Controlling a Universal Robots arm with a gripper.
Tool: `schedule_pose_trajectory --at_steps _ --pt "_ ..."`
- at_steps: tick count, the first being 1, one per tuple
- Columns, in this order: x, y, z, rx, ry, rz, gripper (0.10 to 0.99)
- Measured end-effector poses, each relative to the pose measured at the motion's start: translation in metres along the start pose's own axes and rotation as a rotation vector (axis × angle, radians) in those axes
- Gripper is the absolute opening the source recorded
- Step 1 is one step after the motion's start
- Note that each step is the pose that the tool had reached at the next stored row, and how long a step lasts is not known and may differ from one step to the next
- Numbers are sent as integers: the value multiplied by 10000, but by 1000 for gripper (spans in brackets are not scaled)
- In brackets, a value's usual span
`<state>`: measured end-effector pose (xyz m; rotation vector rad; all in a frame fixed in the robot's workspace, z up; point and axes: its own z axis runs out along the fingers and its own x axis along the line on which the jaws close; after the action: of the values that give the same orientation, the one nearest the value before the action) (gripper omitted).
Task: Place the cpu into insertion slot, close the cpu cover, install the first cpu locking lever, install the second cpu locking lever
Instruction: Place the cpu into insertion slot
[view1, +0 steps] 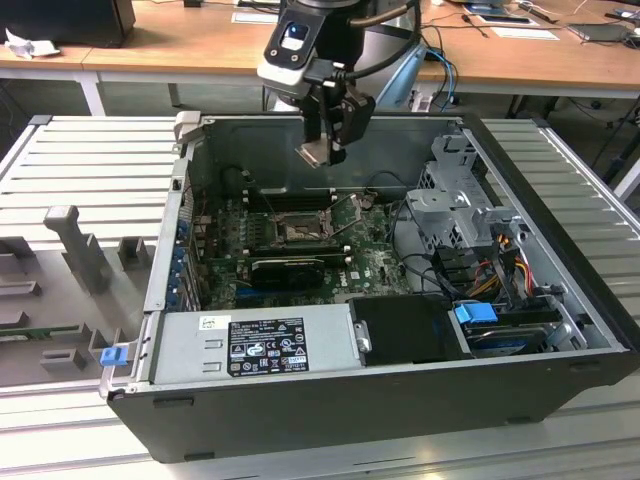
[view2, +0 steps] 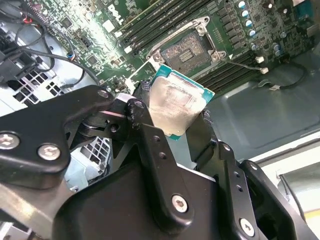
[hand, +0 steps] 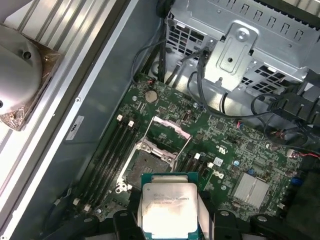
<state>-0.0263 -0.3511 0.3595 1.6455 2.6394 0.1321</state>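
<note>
open computer case (view1: 400, 410) lying on a ribbed metal table (view1: 100, 160). inside, green motherboard (view1: 375, 262), with the power supply (view1: 265, 345) at six o'clock of it and the drive cage (view1: 465, 200) at three o'clock in the exterior view. gripper (view1: 325, 150) hanging over the case, at twelve o'clock of the insertion slot (view1: 300, 232), pinching the cpu (hand: 169, 207) by two opposite edges, clear of the board. slot bare and dark, cpu cover (hand: 172, 128) tipped up open beside it.
</note>
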Motion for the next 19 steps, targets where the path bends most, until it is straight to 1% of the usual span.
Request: schedule_pose_trajectory --at_steps 4,7,12,17,19 --pt "0 0 5 -8 -35 417 529" --pt "0 -1 10 -14 -73 860 529" --pt "0 -1 13 -20 -104 1228 529" --pt "0 -2 20 -28 -161 1912 529" --pt "0 -2 22 -29 -173 2066 529"
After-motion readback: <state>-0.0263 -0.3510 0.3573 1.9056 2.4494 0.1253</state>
